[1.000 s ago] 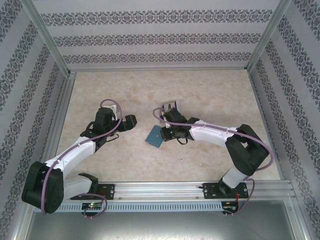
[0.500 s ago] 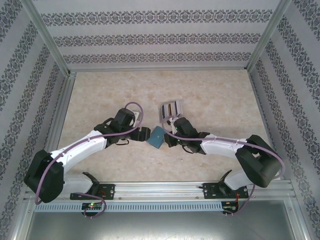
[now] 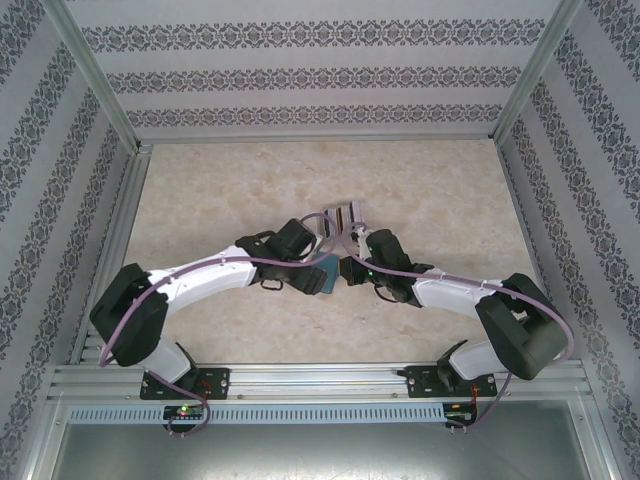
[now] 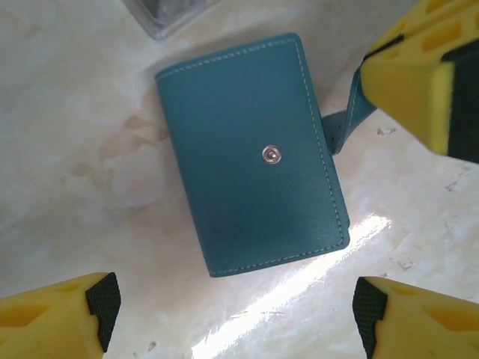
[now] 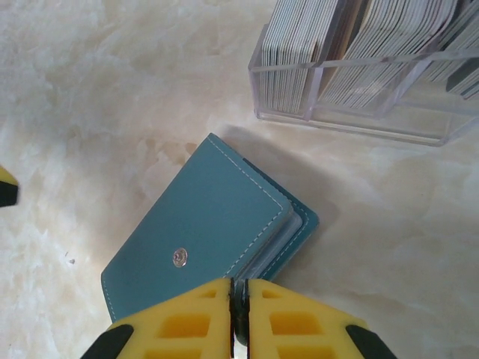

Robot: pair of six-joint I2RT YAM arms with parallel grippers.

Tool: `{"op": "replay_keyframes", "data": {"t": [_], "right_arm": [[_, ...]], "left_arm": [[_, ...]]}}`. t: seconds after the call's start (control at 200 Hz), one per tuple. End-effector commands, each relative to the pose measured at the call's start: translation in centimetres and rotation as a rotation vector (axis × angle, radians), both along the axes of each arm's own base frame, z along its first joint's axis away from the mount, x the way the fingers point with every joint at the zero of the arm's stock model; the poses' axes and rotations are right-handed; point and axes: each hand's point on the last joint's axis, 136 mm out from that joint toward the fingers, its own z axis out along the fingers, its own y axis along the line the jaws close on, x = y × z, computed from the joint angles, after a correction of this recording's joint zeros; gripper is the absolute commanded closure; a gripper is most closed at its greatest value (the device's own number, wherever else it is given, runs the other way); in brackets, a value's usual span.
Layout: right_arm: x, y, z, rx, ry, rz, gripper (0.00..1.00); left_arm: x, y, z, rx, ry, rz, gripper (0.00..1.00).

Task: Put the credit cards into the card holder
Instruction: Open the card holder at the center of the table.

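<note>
- Wallet [image 3: 322, 272] lies folded on the surface [image 3: 200, 190], just beside the card rack [image 3: 343, 214], between left tool [image 3: 303, 270] and right tool [image 3: 347, 268]. Heads this crowded could knock together.
- Left wrist: left tool [image 4: 233, 310] is spread and holds nothing, with the wallet ahead of its pads and the strap [image 4: 340, 127] out sideways. Closing off-centre could spin the wallet or shove it against the rack.
- Right wrist: right tool [image 5: 238, 299] is pressed together, pinching the strap. A tug may drag the whole wallet, or the thin strap may slip out. Cards [image 5: 374, 45] sit in the rack.
</note>
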Motion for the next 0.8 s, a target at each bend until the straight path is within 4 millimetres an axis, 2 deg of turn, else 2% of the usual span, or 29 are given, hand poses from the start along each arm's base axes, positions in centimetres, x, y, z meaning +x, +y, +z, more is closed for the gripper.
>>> {"op": "replay_keyframes", "data": {"t": [0.0, 0.075, 0.305, 0.57, 0.794], "right_arm": [[0.7, 0.8, 1.3, 0.06, -0.024, 0.003, 0.87], [0.8, 0.8, 1.5, 0.06, -0.024, -0.001, 0.87], [1.0, 0.2, 1.2, 0.064, -0.007, -0.035, 0.87], [1.1, 0.0, 1.3, 0.079, -0.005, -0.044, 0.87], [1.0, 0.2, 1.1, 0.085, 0.005, -0.039, 0.87]], "left_arm": [[0.3, -0.9, -0.1, 0.034, -0.02, -0.037, 0.17], [0.4, -2.2, -0.5, 0.012, -0.008, -0.04, 0.17], [0.7, -4.1, -1.8, 0.016, 0.005, -0.033, 0.18], [1.8, -3.7, -2.5, 0.005, -0.041, 0.062, 0.18], [1.7, -4.1, -3.2, -0.029, -0.026, 0.081, 0.18]]}}
